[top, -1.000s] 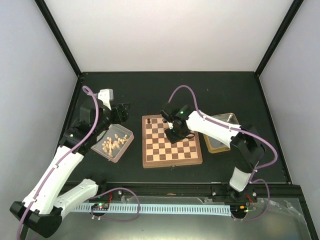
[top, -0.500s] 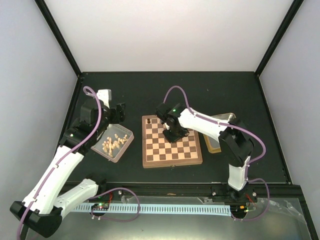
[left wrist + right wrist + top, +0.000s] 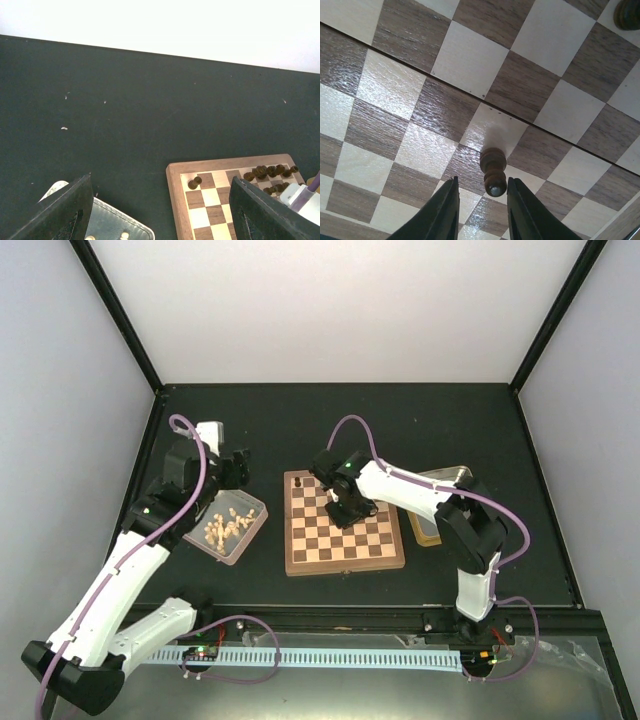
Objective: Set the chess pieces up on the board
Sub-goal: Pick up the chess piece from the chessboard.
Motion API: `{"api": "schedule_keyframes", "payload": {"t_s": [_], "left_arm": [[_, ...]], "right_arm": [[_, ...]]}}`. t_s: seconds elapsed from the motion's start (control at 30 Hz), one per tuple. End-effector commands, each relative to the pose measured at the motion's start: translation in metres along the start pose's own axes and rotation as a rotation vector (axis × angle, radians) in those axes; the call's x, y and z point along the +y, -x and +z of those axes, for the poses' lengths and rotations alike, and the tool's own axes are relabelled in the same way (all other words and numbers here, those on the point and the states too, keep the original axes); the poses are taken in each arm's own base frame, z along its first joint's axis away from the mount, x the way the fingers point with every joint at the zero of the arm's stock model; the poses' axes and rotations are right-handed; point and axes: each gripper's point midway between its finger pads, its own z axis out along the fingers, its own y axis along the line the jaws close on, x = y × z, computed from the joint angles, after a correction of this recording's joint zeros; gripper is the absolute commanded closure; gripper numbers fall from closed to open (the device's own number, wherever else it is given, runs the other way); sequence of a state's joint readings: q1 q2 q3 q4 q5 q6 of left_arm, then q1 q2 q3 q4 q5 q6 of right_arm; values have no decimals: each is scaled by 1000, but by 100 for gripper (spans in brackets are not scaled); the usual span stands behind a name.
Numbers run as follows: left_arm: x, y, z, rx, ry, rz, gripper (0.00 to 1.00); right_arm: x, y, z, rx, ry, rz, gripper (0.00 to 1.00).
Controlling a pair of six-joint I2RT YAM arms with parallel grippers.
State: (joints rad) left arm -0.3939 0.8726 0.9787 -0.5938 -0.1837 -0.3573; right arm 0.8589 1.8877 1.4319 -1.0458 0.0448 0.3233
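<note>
1. Two arms reach out over the dark surface [image 3: 300, 420] in the overhead view. The right tool [image 3: 345, 508] hangs over the middle of the board [image 3: 345, 565], which lies at the centre. The left tool [image 3: 232, 468] is off to the board's left, above the far end of a tray [image 3: 245, 540] of pale pieces. A metal tray [image 3: 430, 530] lies just right of the board, partly under the right arm. One of the dark chess pieces [image 3: 300, 483] shows at the board's far left corner.

2. Left wrist view: the left tool [image 3: 160, 179] stands wide open with nothing between its fingers [image 3: 65, 210]. The board [image 3: 175, 172] lies ahead and to the right. Two dark pieces [image 3: 194, 182] are at its far left corner, and a cluster [image 3: 267, 172] runs along the far row.

3. Right wrist view: the right tool [image 3: 482, 200] is parted, its fingers [image 3: 442, 210] either side of one upright dark piece [image 3: 492, 172]. A gap shows on each side, so it grips nothing. That piece stands on the board [image 3: 395, 85] just beside the centre seam.
</note>
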Motion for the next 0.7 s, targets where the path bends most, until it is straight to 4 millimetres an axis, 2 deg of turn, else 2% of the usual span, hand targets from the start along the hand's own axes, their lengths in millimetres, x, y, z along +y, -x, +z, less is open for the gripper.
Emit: {"api": "schedule_keyframes", "payload": {"t_s": [0.0, 0.13, 0.23, 0.3, 0.43, 0.57, 0.67], "left_arm": [[4, 5, 0, -23, 17, 6, 24], [3, 4, 0, -24, 14, 6, 24], [3, 4, 0, -24, 15, 6, 24], [3, 4, 0, -25, 14, 3, 24], [1, 3, 1, -16, -2, -8, 24], [0, 3, 2, -16, -5, -12, 24], [0, 3, 2, -16, -7, -16, 24]], "right_arm": [[-2, 1, 5, -17, -24, 20, 70], [-1, 2, 9, -21, -19, 26, 70], [0, 3, 12, -24, -16, 31, 77], [-2, 7, 10, -45, -28, 45, 86], [-3, 24, -3, -111, -38, 65, 91], [-7, 46, -16, -167, -58, 84, 91], [-13, 60, -15, -185, -67, 104, 91]]}}
